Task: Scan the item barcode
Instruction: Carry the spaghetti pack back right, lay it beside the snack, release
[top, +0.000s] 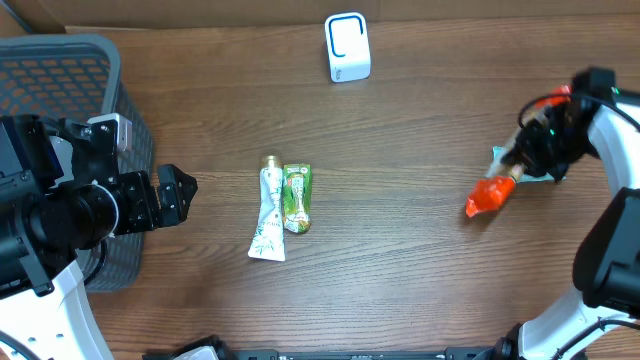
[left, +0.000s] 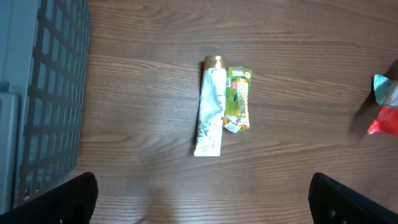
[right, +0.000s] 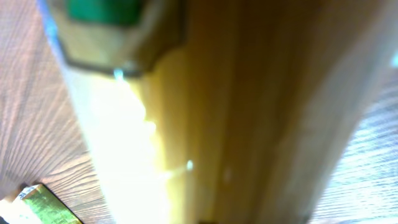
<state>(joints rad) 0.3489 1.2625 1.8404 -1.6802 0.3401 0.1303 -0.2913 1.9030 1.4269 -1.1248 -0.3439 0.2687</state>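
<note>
Orange packet (top: 488, 198) clamped in right gripper (top: 516, 170) far right, well apart from white scanner (top: 347, 47); left gripper (top: 188, 190) jaws wide open, empty, beside grey basket (top: 60, 60)

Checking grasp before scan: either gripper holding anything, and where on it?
The right gripper grips the orange packet by its middle; left gripper open, empty.

Black left arm (top: 75, 212), white-shelled right arm (top: 618, 135), black cable (top: 548, 100) at wrist
</note>
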